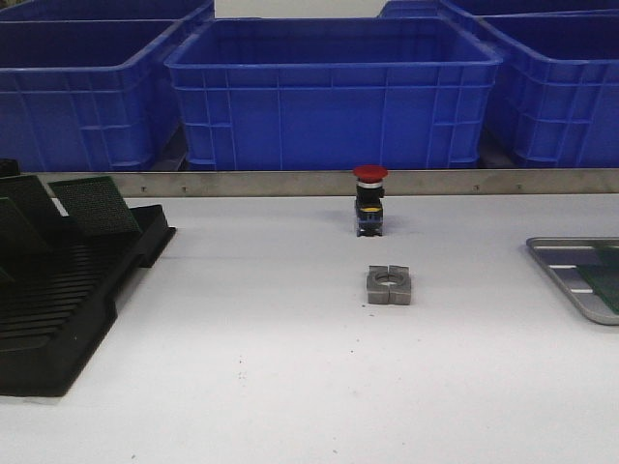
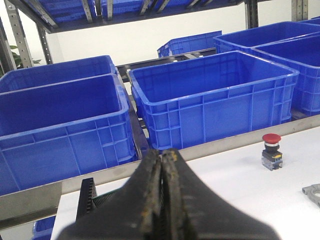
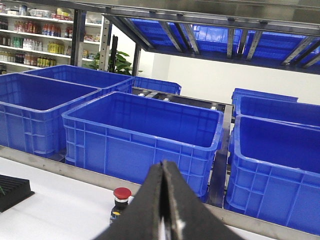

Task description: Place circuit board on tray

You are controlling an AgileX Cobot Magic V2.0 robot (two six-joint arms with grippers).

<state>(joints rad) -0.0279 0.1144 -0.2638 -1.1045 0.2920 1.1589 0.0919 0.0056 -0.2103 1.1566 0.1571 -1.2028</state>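
Tray (image 1: 571, 280): shallow grey metal, rounded corner, raised rim, pale ribs; lies flat at the right edge of the white counter (image 1: 242, 377), partly cut off by the front view; a green board edge (image 1: 609, 278) shows inside it at the frame limit. Circuit boards (image 1: 92, 205): dark green, standing tilted in the black slotted rack (image 1: 68, 290) at the left edge of the counter, toward the far side. Metal block (image 1: 389, 285): grey, square, split, with a round hole; sits at mid-counter, well apart from tray and rack. Push button (image 1: 369, 200): red mushroom cap on a black body; stands upright just beyond the block, near the far edge strip. Blue plastic bins (image 1: 334, 92): a row behind the far edge, open-topped. Left gripper (image 2: 163, 192): fingers pressed together, nothing between them, raised over the left part of the counter. Right gripper (image 3: 164, 200): fingers likewise closed together and holding nothing, raised, facing the bins.
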